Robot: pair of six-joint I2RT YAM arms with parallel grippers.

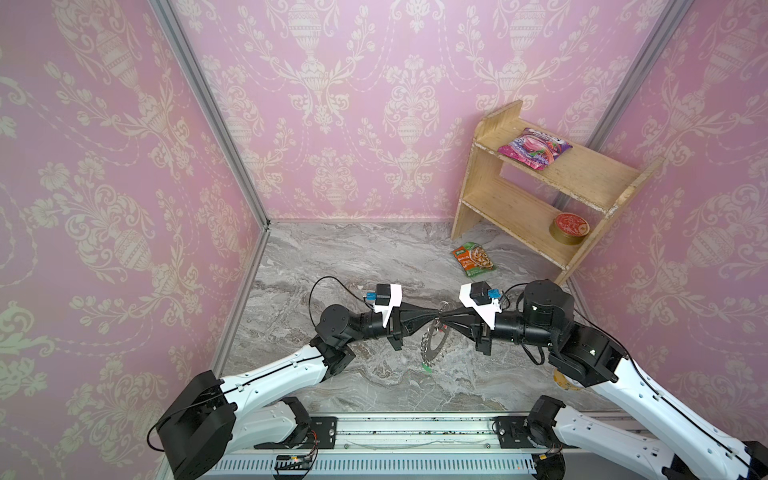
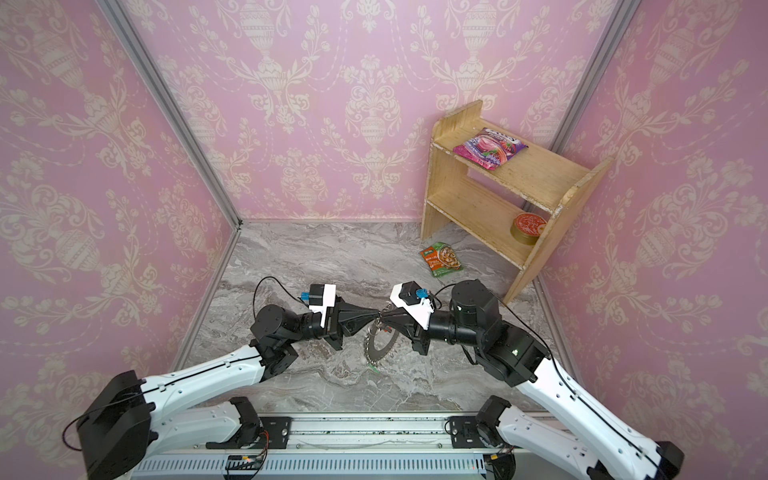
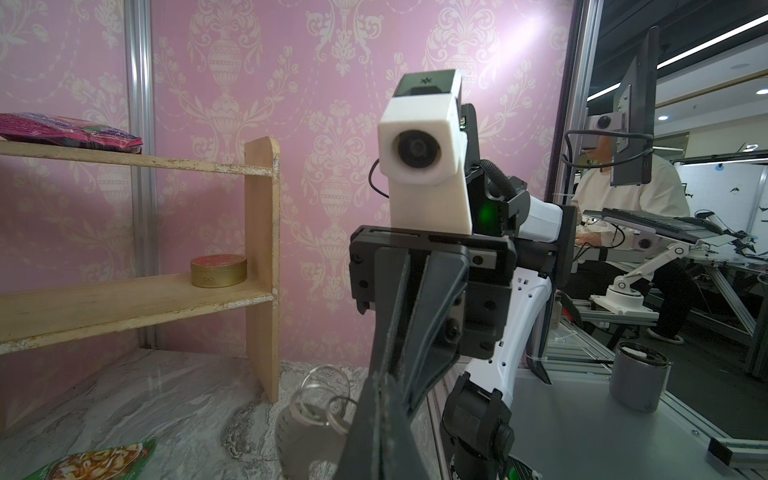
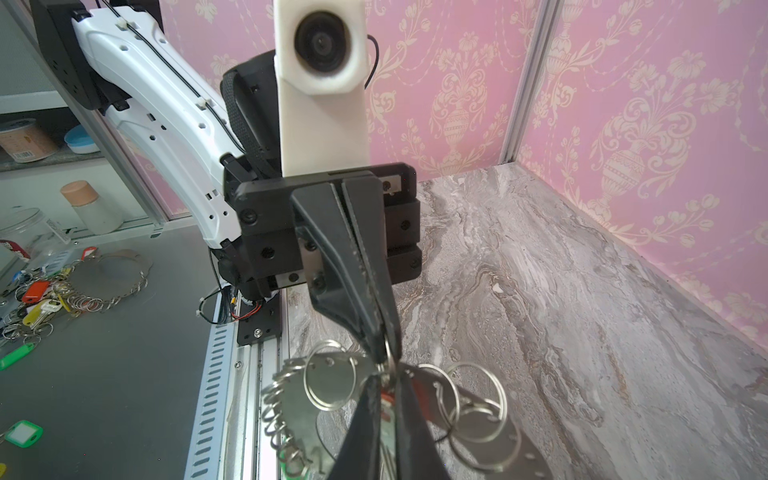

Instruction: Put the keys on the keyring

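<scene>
While the keyring (image 1: 425, 345) hangs in the air above the table (image 1: 332, 257), the green-tagged key (image 1: 427, 368) dangles from its lowest edge and seems to be on already. Near the top rim the red-tagged key (image 4: 388, 402) lies in the narrow gap of the right pincer (image 4: 387, 376). The fingers are drawn close about it, though I cannot tell whether they press it. Facing it tip to tip, the left pincer (image 4: 384, 352) is clamped on one of the ring's wire loops, and I judge that this carries the ring.

The step in hand looks like threading the red-tagged key onto a loop. Next, the left side needs to hold its loop firm while the right works the key's hole round the wire coil in small turns, without dragging the ring askew.

Both top views show the ring clear of the table with the green tag below, but the loops at the tips are too small to read. The right wrist view shows those loops and the red tag sharply, plus a heap of spare keys (image 4: 37, 291) outside the cell. The left wrist view gives the ring only as a blur.
</scene>
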